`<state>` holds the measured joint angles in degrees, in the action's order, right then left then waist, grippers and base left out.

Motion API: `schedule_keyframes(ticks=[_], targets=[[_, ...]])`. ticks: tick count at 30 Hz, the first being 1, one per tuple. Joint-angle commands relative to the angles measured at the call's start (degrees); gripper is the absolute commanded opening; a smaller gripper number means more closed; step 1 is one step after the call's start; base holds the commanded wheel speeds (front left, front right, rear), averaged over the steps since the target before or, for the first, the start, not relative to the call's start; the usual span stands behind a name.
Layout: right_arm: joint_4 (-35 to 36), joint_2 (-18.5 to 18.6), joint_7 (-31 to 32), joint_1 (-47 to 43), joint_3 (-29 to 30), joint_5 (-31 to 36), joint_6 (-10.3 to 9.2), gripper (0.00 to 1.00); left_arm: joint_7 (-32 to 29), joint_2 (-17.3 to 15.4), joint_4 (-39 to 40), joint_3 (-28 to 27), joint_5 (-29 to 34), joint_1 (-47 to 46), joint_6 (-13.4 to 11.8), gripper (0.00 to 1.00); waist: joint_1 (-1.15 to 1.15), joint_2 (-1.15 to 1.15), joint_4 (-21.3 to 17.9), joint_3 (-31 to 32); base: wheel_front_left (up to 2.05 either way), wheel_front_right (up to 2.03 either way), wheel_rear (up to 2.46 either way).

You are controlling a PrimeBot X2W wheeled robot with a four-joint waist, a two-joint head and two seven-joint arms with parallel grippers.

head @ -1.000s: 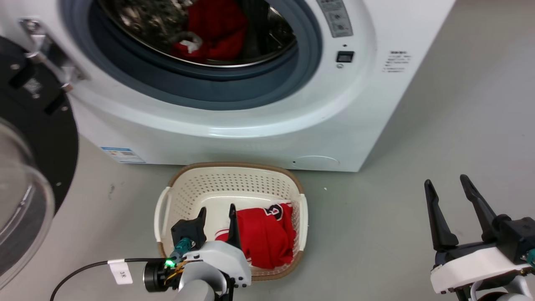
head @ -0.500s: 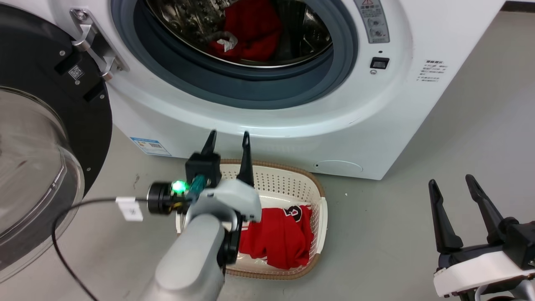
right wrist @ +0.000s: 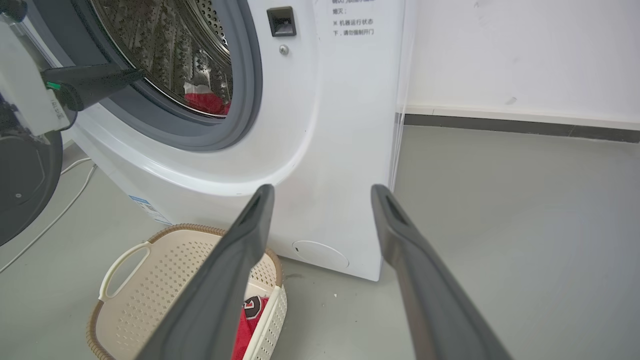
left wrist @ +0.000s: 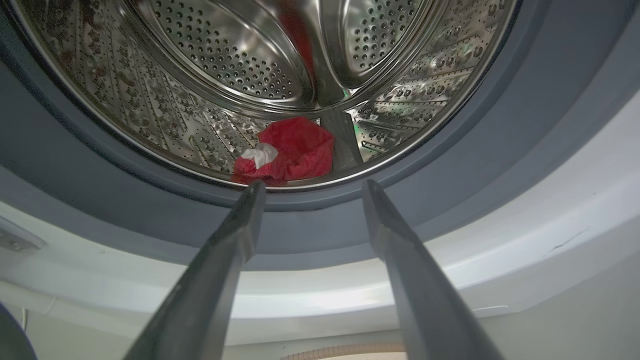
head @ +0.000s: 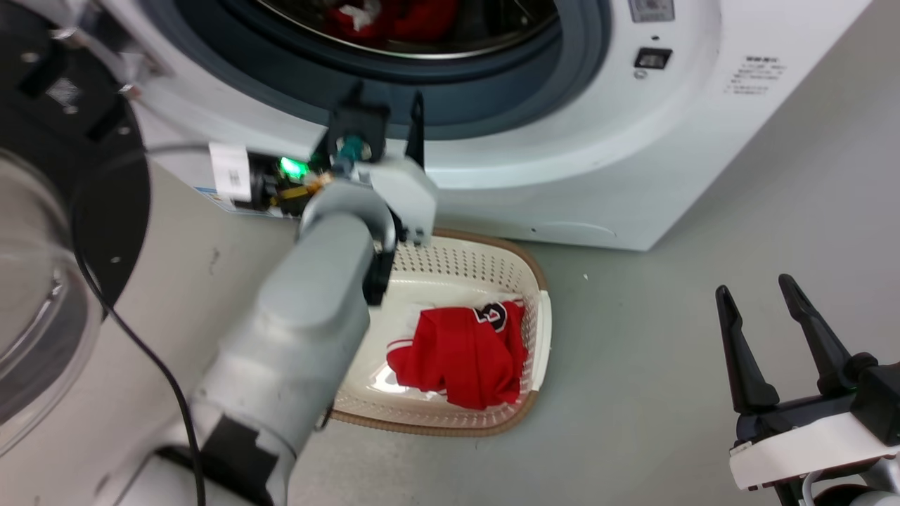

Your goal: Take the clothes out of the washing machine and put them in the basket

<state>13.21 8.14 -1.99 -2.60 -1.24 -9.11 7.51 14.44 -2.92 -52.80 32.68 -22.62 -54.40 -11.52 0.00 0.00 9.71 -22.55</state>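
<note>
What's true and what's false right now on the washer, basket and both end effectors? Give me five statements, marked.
1. The left end effector is open and empty, and points at the porthole of the white front-loading washing machine. True.
2. The machine's drum is empty. False: a crumpled red fabric garment lies low in the perforated steel drum.
3. The cream perforated plastic basket holds a red fabric garment with a black-and-white number. True.
4. The right end effector is shut on red fabric. False: it is open and holds nothing, over the grey floor.
5. The machine's door is closed. False: the dark glass door is swung open at the left.
</note>
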Motion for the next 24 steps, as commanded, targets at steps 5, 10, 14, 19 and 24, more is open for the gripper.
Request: schedule_keyframes(ticks=[5, 10, 14, 19, 24], targets=[[-1.07, 1.46, -1.39, 1.75, -0.64, -1.53, -0.04, 1.00, -1.48, -0.02, -8.73, 0.50, 0.02, -10.59, 0.85, 1.00, 0.00, 0.00, -2.99, -4.47, 0.00, 0.00, 0.00], [-1.57, 2.35, -1.85, 2.36, -1.74, -2.06, -0.04, 1.00, -3.01, -1.14, -13.18, 1.07, 0.78, -16.80, 1.43, 1.00, 0.00, 0.00, -4.30, -6.59, 0.00, 0.00, 0.00], [-2.10, 3.14, -2.43, 3.39, -2.93, -3.02, -0.04, 1.00, -6.03, -2.94, -16.58, 2.14, 1.76, -22.14, 2.64, 1.00, 0.00, 0.00, -6.13, -9.24, 0.00, 0.00, 0.00], [-3.35, 4.04, -3.49, 5.17, -4.46, -4.35, -0.04, 1.00, -11.39, -6.25, -18.96, 3.25, 2.72, -27.81, 3.88, 1.00, 0.00, 0.00, -9.03, -12.72, 0.00, 0.00, 0.00], [-5.22, 4.66, -4.81, 6.67, -5.64, -5.51, -0.04, 1.00, -18.48, -10.16, -20.22, 4.06, 3.18, -31.65, 5.45, 1.00, 0.00, 0.00, -12.18, -15.52, 0.00, 0.00, 0.00]])
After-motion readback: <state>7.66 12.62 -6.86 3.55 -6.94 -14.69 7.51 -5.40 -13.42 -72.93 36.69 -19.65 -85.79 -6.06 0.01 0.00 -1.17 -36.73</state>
